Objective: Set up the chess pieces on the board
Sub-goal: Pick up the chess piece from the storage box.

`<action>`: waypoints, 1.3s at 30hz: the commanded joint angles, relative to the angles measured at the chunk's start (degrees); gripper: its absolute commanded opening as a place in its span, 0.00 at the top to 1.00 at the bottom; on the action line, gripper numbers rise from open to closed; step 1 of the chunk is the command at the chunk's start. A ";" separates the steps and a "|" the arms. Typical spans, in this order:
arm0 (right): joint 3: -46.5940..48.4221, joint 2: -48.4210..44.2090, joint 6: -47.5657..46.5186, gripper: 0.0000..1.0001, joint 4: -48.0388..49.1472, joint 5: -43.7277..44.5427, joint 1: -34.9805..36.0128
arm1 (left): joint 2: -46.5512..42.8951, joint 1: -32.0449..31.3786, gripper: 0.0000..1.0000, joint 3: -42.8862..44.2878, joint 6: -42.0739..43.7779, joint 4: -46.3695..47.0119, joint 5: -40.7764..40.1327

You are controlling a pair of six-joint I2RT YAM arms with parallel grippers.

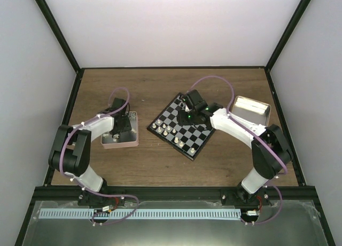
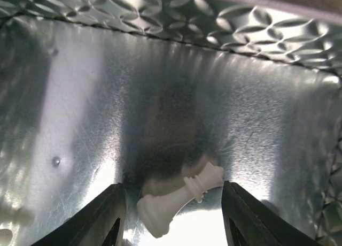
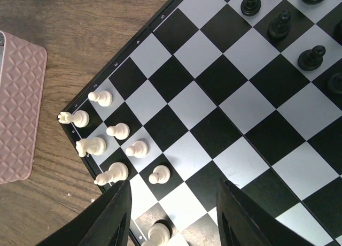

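Note:
The board [image 1: 188, 139] lies turned like a diamond in the middle of the table. Several cream-white pieces [image 3: 115, 131] stand along its left corner in the right wrist view, and several black pieces [image 3: 280, 24] stand at its far side. My right gripper [image 3: 173, 184] hangs open and empty above the board [image 3: 214, 96], in the top view [image 1: 191, 109] over its far half. My left gripper [image 2: 172, 186] is open inside the pink tray [image 1: 120, 143]. One cream-white piece [image 2: 179, 198] lies on its side on the tray's silvery floor between the fingers, untouched.
A tan box with a silvery inside [image 1: 250, 109] stands right of the board. The pink tray's outside [image 3: 18, 107] shows left of the board. Its embossed metal walls [image 2: 214, 21] enclose the left gripper. Black frame rails border the table.

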 commanded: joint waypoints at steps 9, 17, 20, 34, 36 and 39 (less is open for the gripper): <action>0.41 -1.50 -0.02 0.56 0.85 1.17 0.26 | 4.21 0.31 0.63 2.49 2.33 -0.84 2.26; 0.41 -1.41 0.45 0.57 0.81 0.95 0.27 | 2.40 0.31 0.67 1.08 0.77 -1.10 4.43; 0.41 -1.27 0.45 0.57 0.87 0.85 0.26 | 1.05 0.18 0.63 0.12 0.22 -1.20 6.47; 0.02 -1.31 0.95 0.57 1.07 0.33 0.26 | -0.19 0.05 0.86 -1.05 -0.42 -1.66 5.25; -0.03 -1.60 1.07 0.57 1.25 0.22 0.25 | -1.75 -0.03 0.87 -0.66 -0.33 -1.57 5.43; -0.18 -2.43 1.15 0.57 2.14 -1.39 0.13 | -5.54 -0.12 0.87 -0.19 0.08 -0.79 7.22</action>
